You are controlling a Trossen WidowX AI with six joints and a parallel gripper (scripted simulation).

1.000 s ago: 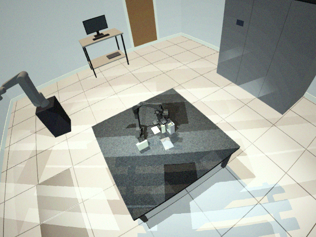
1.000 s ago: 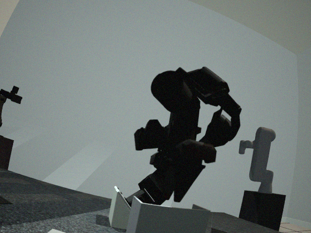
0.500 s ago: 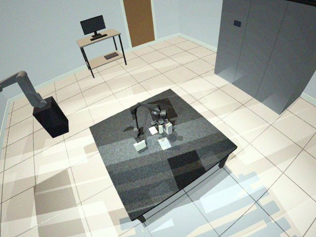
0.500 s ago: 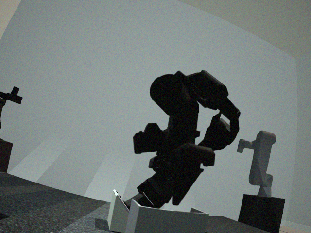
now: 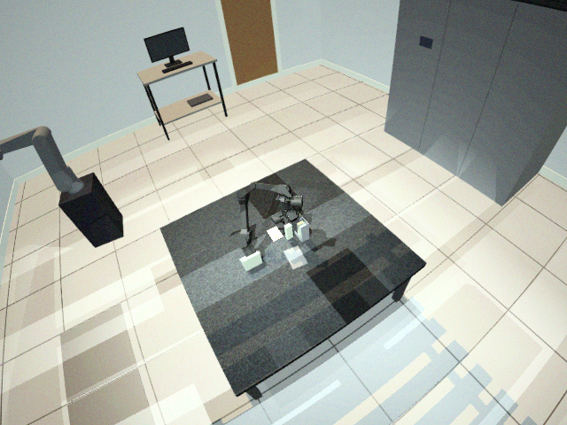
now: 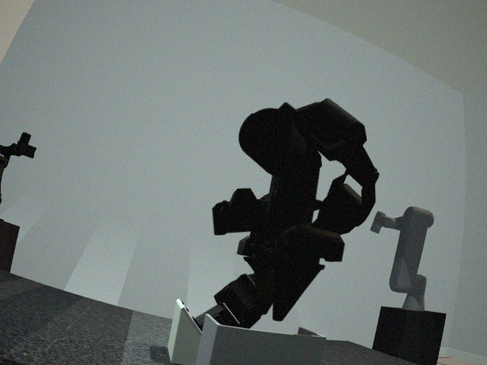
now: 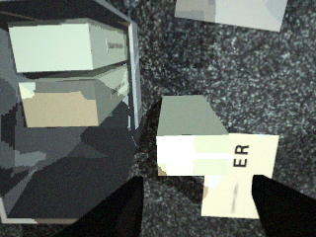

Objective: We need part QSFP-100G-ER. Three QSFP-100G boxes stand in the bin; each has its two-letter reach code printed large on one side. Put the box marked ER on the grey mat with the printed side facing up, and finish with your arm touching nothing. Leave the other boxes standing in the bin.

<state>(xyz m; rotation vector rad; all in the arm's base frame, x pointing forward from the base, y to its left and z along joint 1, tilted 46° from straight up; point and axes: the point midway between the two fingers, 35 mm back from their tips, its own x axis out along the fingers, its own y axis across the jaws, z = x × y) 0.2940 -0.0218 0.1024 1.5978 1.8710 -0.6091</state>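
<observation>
Wrist view: regrasp apparently in hand, open black gripper (image 5: 286,220) (image 6: 201,318) (image 7: 197,184) holding nothing.
The pale upright box (image 5: 288,230) (image 6: 181,339) (image 7: 190,116), perhaps the ER one, its code unseen, stood outside the bin (image 5: 304,232) (image 6: 259,345) (image 7: 134,79); next called for lining up and closing.

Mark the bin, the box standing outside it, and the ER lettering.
Bin (image 5: 304,234) (image 6: 263,347) (image 7: 134,74): top and exterior, outer wall; wrist, rim.
Box outside bin (image 5: 288,231) (image 6: 183,339) (image 7: 190,116): top, exterior and wrist, side.
ER lettering (image 7: 240,156): wrist, middle of the print.
</observation>
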